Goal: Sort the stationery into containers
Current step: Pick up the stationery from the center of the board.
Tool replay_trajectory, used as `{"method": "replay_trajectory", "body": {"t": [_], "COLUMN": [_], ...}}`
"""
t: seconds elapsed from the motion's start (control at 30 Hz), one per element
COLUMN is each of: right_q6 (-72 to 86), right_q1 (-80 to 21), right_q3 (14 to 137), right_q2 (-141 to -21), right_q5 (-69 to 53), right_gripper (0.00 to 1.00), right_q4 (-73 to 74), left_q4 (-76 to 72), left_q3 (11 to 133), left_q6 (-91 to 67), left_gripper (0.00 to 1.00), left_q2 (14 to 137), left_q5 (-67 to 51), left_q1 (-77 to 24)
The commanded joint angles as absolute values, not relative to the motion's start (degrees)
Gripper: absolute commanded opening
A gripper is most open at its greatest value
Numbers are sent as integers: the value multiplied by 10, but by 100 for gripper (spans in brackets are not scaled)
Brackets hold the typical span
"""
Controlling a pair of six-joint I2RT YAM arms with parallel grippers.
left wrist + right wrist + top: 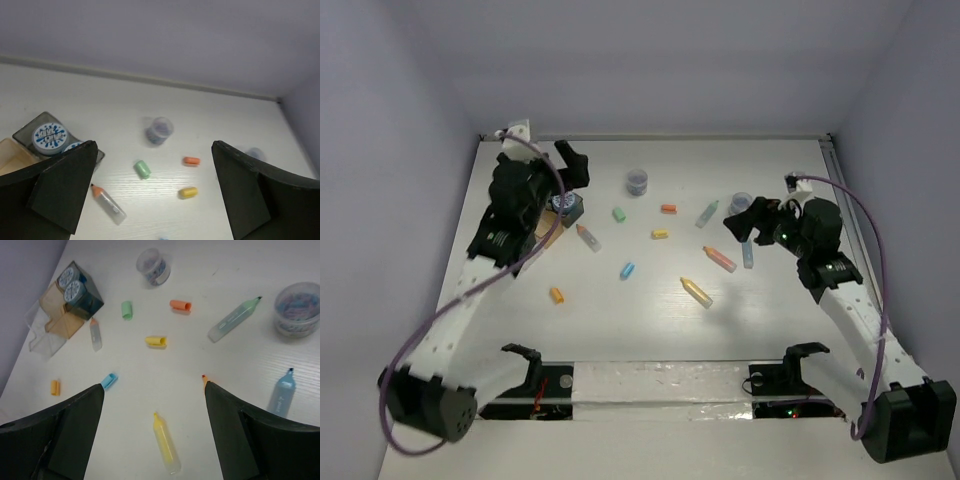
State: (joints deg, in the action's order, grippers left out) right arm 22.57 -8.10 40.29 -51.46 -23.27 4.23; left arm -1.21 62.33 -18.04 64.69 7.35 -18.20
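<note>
Fingers all wide and empty: left fingers (60, 185) near the box (30, 127); right fingers (70, 425) should next drop onto the yellow pen (165, 442).

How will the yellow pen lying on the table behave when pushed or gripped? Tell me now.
The yellow pen looks round-bodied and lies flat, so a sideways push would probably roll it. Its smooth plastic barrel may slip when pinched. It looks short and rigid, so likely light and unbending.

Two round tubs (73, 290), upper left, show blue patterns on white. The bottom-centre plastic pen (165, 445) is yellow.
</note>
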Motion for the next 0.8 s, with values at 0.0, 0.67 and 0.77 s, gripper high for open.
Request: {"method": "replay_trajectory", "body": {"t": [0.0, 0.67, 0.77], "right_q6": [200, 163, 152], "right_q1": [-132, -338, -338], "right_q3": [427, 938, 1014], "right_q2": [-567, -1118, -1199], "right_q5": [-223, 68, 85], "right_gripper": [88, 93, 94], "right_q4": [24, 140, 181], "left_q4": [15, 45, 43], "left_q3": [585, 401, 403], "left_q6": [-178, -162, -150], "left_gripper": [99, 99, 99], "left_q2": [505, 219, 211], "left_q5": [-16, 18, 39], "left_q1": [-186, -220, -247]}}
